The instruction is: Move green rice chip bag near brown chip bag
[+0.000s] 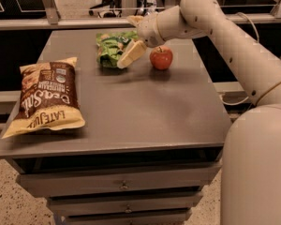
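Observation:
The green rice chip bag (pixel 110 48) lies crinkled at the far middle of the grey table (pixel 145 111). My gripper (pixel 131 37) reaches in from the right and sits over the bag's right end, open, with one pale finger (pixel 131 54) in front of the bag and the other behind it. The bag rests on the table. The brown chip bag (pixel 47 97) lies flat at the table's near left edge, well apart from the green bag.
A red apple (pixel 161 57) stands just right of the green bag, under my wrist. My arm (pixel 234 46) spans the table's right side. Drawers (pixel 124 184) are below the table top. A rail runs behind the table.

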You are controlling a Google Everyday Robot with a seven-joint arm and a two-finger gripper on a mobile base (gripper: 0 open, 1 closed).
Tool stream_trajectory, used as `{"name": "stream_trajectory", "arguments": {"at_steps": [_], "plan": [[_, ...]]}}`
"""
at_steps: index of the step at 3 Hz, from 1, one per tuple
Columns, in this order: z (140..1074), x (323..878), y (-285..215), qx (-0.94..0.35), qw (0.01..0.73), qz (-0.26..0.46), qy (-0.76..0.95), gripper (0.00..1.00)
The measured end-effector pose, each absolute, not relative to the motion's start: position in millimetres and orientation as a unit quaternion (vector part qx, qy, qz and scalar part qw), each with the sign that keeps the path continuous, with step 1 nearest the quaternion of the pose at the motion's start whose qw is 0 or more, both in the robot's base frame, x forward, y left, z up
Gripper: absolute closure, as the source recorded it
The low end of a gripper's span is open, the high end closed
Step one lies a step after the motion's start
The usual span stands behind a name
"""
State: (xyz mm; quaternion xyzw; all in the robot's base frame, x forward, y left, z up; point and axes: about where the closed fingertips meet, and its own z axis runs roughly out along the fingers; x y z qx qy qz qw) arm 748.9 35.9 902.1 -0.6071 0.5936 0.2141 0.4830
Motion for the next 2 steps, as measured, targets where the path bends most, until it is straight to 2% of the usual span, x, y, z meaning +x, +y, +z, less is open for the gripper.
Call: {"name": "stream_trajectory", "arguments": {"at_steps": [1, 2], "plan": [[889.1, 755.5, 37.5, -0.609, 0.476, 0.218, 0.595, 0.00], [880.4, 755.1, 40.3, -0.612, 0.472, 0.226, 0.593, 0.14]]}}
